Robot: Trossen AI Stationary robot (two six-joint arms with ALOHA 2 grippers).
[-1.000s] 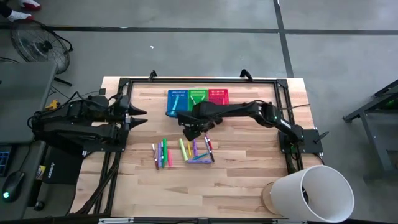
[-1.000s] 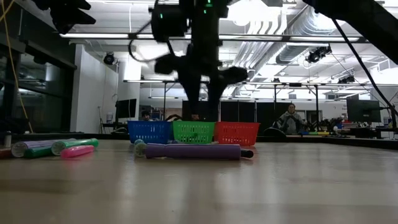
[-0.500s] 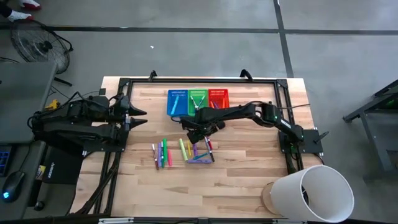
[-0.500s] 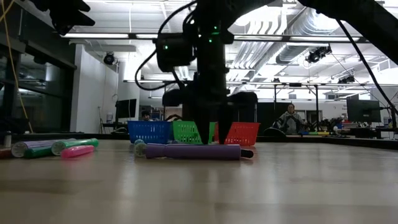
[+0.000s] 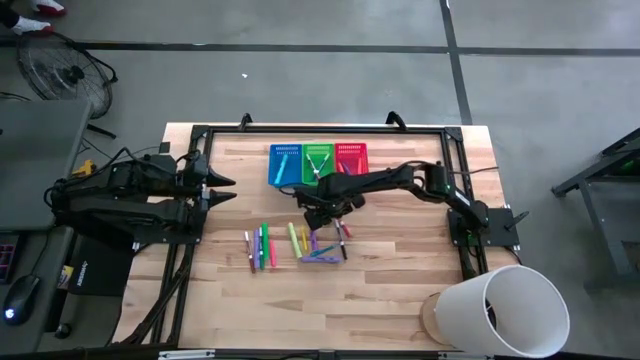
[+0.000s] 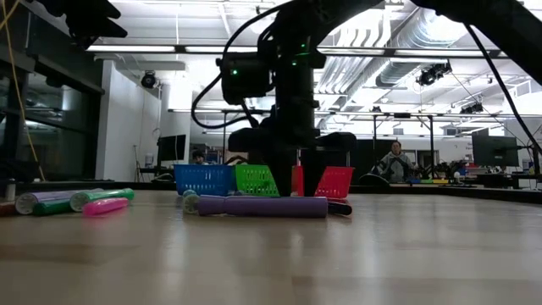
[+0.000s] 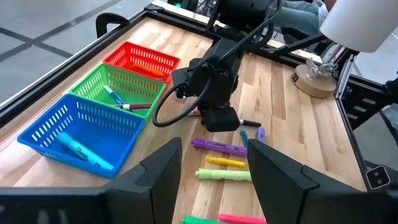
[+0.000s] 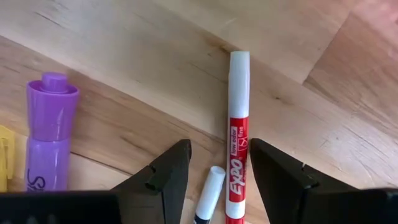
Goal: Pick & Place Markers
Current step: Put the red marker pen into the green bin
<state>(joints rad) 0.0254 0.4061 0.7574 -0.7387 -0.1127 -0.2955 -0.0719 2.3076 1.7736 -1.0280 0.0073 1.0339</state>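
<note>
Markers (image 5: 296, 243) in mixed colours lie flat in two loose groups on the wooden table's middle. My right gripper (image 5: 322, 214) is open and low over the right group. In the right wrist view its fingers (image 8: 217, 158) stand on either side of a white-capped marker (image 8: 208, 190). A red Expo marker (image 8: 238, 124) lies beside it, just ahead of one finger, and a purple highlighter (image 8: 46, 130) lies farther off. My left gripper (image 5: 233, 188) waits open at the table's left side. A few markers lie in the baskets (image 7: 118, 99).
Blue (image 5: 285, 164), green (image 5: 318, 160) and red (image 5: 351, 157) mesh baskets stand in a row at the table's far edge, just behind my right gripper. A white lampshade (image 5: 505, 310) stands at the near right corner. Black frame rails run along the table's edges.
My right gripper has come down from well above the table to just over the right group of markers, shifting slightly toward the table's right and near edge. The markers have stayed where they were, except two at the right group's right side, which have shifted slightly to the right.
</note>
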